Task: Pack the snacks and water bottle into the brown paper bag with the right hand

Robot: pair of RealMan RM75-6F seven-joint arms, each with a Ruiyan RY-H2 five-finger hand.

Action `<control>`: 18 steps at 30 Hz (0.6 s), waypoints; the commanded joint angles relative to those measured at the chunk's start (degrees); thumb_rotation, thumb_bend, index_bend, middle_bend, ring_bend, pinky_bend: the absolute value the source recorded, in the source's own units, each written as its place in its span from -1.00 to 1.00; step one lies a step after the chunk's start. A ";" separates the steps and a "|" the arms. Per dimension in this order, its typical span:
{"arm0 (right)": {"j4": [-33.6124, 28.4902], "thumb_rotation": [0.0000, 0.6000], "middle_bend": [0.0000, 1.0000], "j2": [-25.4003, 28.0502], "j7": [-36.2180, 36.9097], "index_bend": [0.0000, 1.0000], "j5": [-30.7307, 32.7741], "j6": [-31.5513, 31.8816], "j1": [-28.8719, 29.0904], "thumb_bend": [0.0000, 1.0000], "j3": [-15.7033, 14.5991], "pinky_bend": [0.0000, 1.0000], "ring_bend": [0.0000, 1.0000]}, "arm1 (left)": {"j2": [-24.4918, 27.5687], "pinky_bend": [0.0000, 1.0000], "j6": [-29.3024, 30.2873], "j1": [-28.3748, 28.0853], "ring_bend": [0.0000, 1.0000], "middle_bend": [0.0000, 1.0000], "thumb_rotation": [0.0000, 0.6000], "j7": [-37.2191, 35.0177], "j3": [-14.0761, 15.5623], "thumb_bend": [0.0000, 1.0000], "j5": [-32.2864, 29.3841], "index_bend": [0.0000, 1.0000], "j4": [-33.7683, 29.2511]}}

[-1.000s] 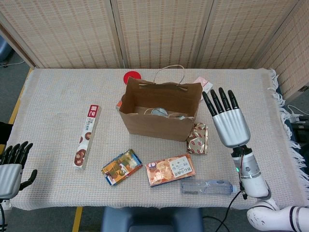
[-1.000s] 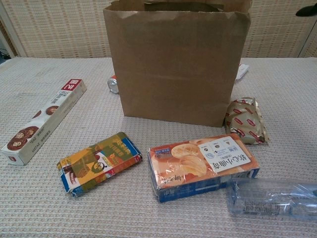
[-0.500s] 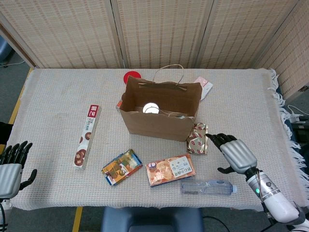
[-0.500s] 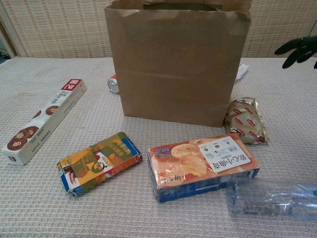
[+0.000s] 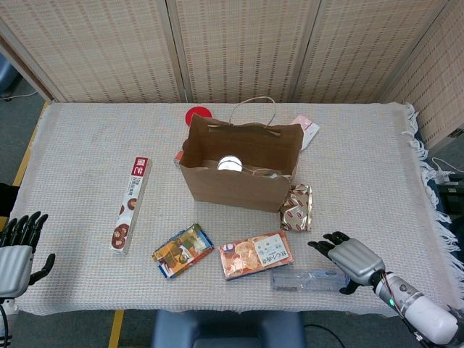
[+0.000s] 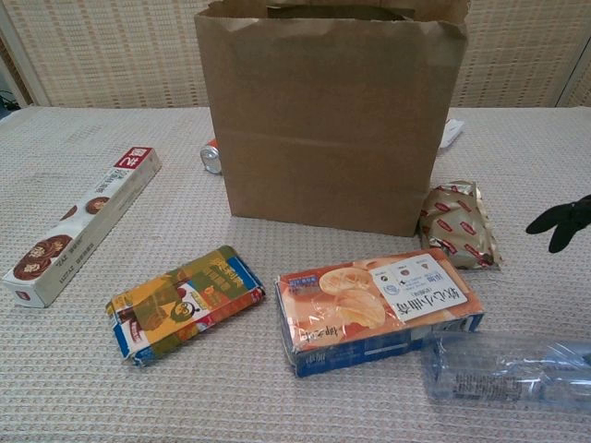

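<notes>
Near the front edge of the table (image 5: 87, 138), the clear water bottle (image 5: 308, 279) lies on its side, just in front of the orange biscuit pack (image 5: 255, 254) and almost touching it. The right hand (image 5: 348, 259) hovers over the bottle's cap end with its fingers (image 5: 322, 243) spread and holding nothing; whether it touches the plastic cannot be told. The left hand (image 5: 16, 254) hovers near the front left corner, fingers loosely apart and empty. The bottle looks thin-walled, smooth and round, so it will probably roll and dent under a hard squeeze; if full, it is likely the heaviest item. A wrap around the middle of the barrel seems the safest hold. The brown paper bag (image 5: 239, 170) stands upright and open-mouthed in the middle of the cloth, something round already visible inside. Its walls are soft and its handles flop over the rim, so a knock could tip it. The gold foil snack (image 5: 296, 207) sits against the bag's right corner, between hand and bag. To the right the cloth is bare, giving room to lift and swing, but the table's front edge is close in front of the bottle.
</notes>
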 commanded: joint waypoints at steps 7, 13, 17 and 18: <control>4.31 1.00 -0.73 -10.28 -12.17 -0.92 5.90 2.00 -1.72 -0.97 -2.56 -0.73 -0.84 | 0.07 -1.00 -0.08 -0.04 -1.00 -1.00 1.00 -0.22 0.01 -0.26 0.08 -1.00 0.07; 4.84 1.00 -0.73 -15.22 -19.63 -0.91 10.71 5.03 -2.16 -0.97 -3.85 -0.71 -0.84 | 0.14 -1.00 -0.12 -0.04 -1.00 -1.00 1.00 -0.52 0.08 -0.26 0.21 -1.00 0.12; 5.00 1.00 -0.73 -17.46 -22.71 -0.91 12.84 6.49 -2.22 -0.97 -4.63 -0.68 -0.82 | 0.15 -1.00 -0.12 -0.04 -1.00 -1.00 1.00 -0.66 0.10 -0.26 0.29 -1.00 0.22; 5.12 1.00 -0.73 -17.93 -23.30 -0.90 13.35 6.75 -2.23 -0.97 -4.83 -0.67 -0.82 | 0.16 -1.00 -0.13 -0.05 -1.00 -1.00 1.00 -0.72 0.10 -0.26 0.31 -1.00 0.24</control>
